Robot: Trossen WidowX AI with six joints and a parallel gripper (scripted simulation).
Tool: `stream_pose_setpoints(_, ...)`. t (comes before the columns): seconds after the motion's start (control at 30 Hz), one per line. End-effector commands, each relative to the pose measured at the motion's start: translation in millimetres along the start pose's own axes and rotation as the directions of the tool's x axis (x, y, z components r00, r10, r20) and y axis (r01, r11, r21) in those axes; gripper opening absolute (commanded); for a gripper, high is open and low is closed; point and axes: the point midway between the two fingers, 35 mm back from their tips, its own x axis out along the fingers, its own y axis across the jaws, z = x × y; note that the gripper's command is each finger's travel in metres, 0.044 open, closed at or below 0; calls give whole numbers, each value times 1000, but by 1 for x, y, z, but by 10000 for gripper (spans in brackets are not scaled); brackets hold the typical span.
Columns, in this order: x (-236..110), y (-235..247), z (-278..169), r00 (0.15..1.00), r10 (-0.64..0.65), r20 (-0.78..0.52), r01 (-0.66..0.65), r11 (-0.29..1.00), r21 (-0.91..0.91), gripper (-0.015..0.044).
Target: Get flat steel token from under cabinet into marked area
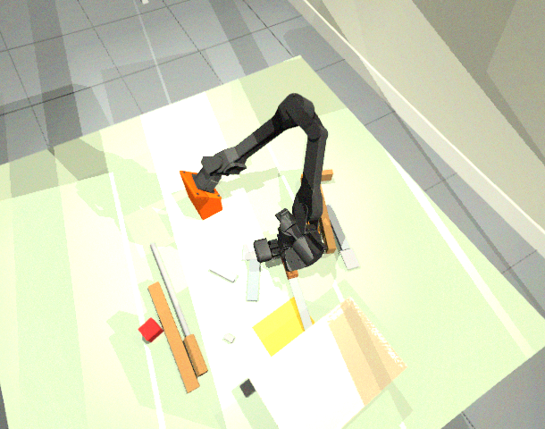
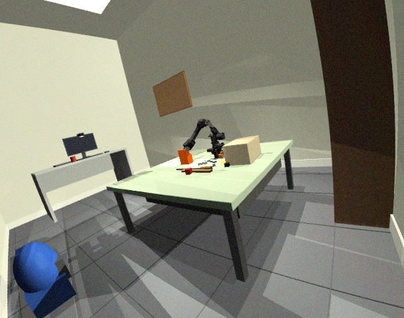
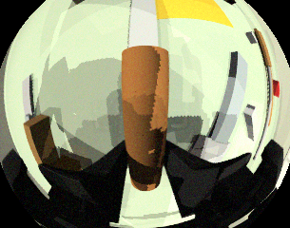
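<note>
My gripper (image 1: pixel 291 266) (image 3: pixel 144 143) is shut on the brown handle (image 3: pixel 144 114) (image 1: pixel 291 273) of a tool. Its pale flat shaft (image 1: pixel 302 302) (image 3: pixel 144 21) runs over the table to the yellow marked area (image 1: pixel 278 326) (image 3: pixel 192 3). The tool tip reaches the front edge of the see-through beige cabinet (image 1: pixel 367 349) (image 2: pixel 241 150). I do not see the steel token in any view. In the wrist view the handle stands in the middle, with the yellow area to the right of the shaft.
An orange block (image 1: pixel 202 197) (image 2: pixel 185 156) carries the arm's base. A red cube (image 1: pixel 150 329), a long wooden slat (image 1: pixel 171 334) and a grey rod with a wooden handle (image 1: pixel 169 288) lie to the left. White strips (image 1: pixel 253 282) (image 1: pixel 222 274) lie near the gripper. A small black block (image 1: pixel 247 388) sits by the cabinet.
</note>
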Motion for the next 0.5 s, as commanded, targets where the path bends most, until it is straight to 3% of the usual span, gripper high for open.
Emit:
stream_pose_setpoints(0.0, 1, 0, -7, 1000, 0, -3, 0, 1000, 3, 0)
stream_pose_setpoints(0.47, 1, 1, -24, 1000, 0, -4, 0, 1000, 4, 0)
